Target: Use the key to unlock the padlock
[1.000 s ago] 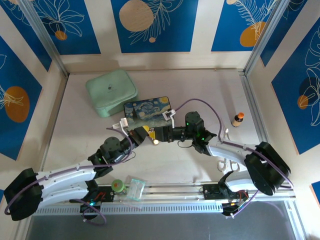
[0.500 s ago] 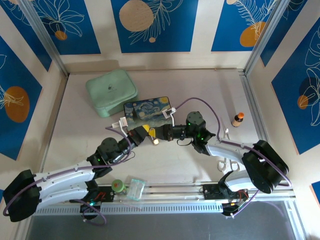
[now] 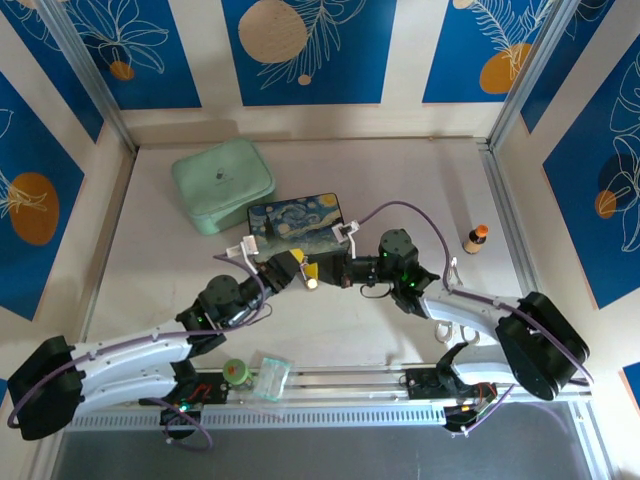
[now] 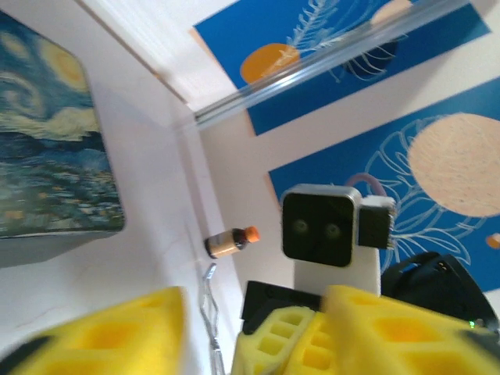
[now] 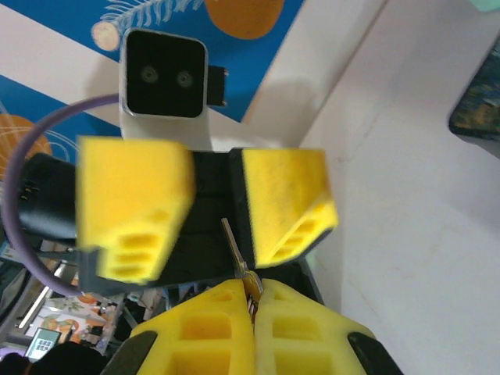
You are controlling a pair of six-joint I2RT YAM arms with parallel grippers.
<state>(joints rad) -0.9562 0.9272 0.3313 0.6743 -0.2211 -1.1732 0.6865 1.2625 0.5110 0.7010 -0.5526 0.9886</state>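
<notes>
Right claw (image 5: 251, 292): pinched shut on key (image 5: 232, 246) (blade pointing out); left claw (image 5: 211, 205) wide apart. Advised: keep blade steady, aligned.

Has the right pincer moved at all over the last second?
Yes. The right pincer, shut on the key, has drawn back slightly rightward, toward the small bottle.

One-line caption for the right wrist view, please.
Right gripper shut on the key, its blade pointing toward the open left gripper opposite.
</notes>
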